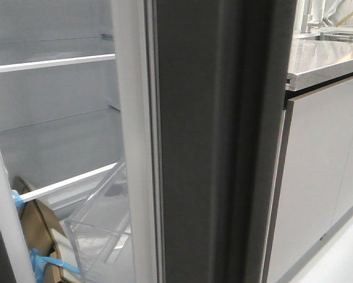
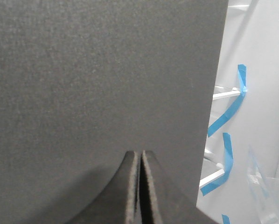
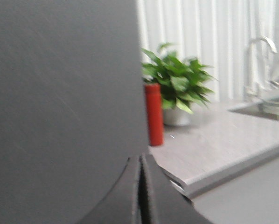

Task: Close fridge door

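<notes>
The fridge door stands edge-on in the middle of the front view, its thick grooved grey edge running from top to bottom, cut off at both ends. Its white inner lining shows as a narrow strip on the left of that edge. The outer face cannot be seen from the front; it fills most of both wrist views as a flat dark grey surface. Neither arm shows in the front view.

The left tool has its two dark fingers pressed together with nothing between them, the tips up against the door face; whether they truly touch it is hard to tell. The right tool is likewise closed on nothing, close against the same grey face.

Inside the fridge, two white shelf rails are visible, one clear plastic bin and a brown cardboard piece cut off at the lower edge. Several strips of blue tape cling to the interior.

Right of the door a glossy light grey cabinet door sits under a pale countertop. The blurred right wrist view shows one red bottle, one potted plant and one tap.
</notes>
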{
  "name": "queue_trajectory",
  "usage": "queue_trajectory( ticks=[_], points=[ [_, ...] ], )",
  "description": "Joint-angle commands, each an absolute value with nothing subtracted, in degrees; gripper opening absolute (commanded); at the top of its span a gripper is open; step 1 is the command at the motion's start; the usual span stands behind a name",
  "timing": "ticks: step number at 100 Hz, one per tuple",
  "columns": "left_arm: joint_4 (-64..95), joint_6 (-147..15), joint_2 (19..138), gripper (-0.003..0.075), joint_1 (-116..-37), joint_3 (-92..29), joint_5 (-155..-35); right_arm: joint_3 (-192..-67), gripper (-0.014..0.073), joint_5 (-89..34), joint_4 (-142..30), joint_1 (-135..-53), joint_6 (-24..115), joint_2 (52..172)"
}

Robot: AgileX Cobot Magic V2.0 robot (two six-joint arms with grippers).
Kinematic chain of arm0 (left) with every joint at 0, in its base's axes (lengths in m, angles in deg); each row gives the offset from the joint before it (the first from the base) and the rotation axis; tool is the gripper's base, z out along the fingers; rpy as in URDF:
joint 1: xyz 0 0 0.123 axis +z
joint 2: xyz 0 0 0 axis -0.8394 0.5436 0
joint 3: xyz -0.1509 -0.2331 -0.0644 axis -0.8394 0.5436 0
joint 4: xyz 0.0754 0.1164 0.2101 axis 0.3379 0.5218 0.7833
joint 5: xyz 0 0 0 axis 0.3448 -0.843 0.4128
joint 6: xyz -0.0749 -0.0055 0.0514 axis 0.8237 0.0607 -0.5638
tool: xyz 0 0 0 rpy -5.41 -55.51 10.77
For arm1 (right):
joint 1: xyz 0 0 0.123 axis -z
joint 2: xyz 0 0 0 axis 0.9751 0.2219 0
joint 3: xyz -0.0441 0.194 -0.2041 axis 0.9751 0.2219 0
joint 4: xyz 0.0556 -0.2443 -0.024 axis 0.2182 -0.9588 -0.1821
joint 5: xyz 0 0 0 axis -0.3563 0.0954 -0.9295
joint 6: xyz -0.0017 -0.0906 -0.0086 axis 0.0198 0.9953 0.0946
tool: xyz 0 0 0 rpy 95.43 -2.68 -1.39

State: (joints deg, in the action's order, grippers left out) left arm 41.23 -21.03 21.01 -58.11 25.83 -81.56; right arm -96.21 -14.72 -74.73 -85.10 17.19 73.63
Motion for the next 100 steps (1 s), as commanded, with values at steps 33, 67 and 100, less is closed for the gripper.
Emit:
queue_trajectory(
  ticks=[33, 67, 100],
  points=[
    [41.1, -20.8, 22.1, -0.0021, -58.3, 27.4, -77.2, -119.0, -0.0076, -12.4, -74.6, -102.9, 17.1, 88.1],
    [41.1, -20.8, 22.1, -0.0021, -58.3, 27.4, -77.2, -131.2, -0.0076, -20.1, -74.6, -112.1, 17.1, 97.7],
    [41.1, -20.8, 22.1, -0.0021, -58.3, 27.4, -77.2, -135.9, -0.0076, -21.5, -74.6, -115.3, 17.1, 103.9]
  ],
)
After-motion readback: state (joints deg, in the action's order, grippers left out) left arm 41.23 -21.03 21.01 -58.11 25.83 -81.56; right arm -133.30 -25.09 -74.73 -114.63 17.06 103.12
